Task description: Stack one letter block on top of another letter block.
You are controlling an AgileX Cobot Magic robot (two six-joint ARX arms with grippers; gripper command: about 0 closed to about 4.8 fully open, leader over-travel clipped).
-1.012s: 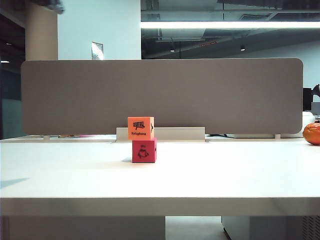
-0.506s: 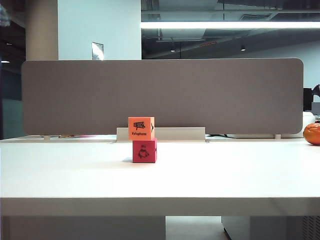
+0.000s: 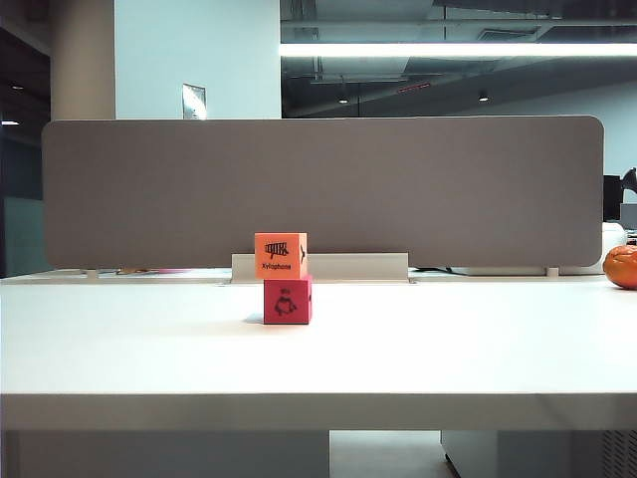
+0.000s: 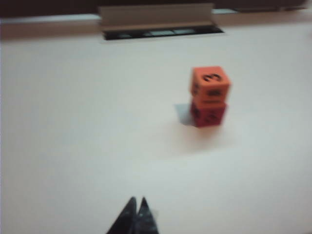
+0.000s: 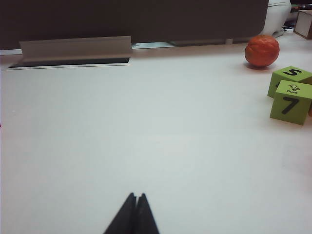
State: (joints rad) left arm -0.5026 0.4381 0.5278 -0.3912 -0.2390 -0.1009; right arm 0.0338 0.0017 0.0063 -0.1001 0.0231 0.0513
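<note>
- Left gripper (image 4: 137, 208): jaws pressed together, tips touching, nothing held, raised above the counter (image 4: 73, 146).
- Right gripper (image 5: 136, 204): jaws closed, empty, low over the counter.

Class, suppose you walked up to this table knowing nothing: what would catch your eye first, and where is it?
First, the orange Xylophone block sitting on the pink-red block, a small tower near the middle of the white table. Next, the orange ball at the table's far right, with two green blocks close by it. Both the left claw and the right claw are shut, empty, and well clear of everything.
</note>
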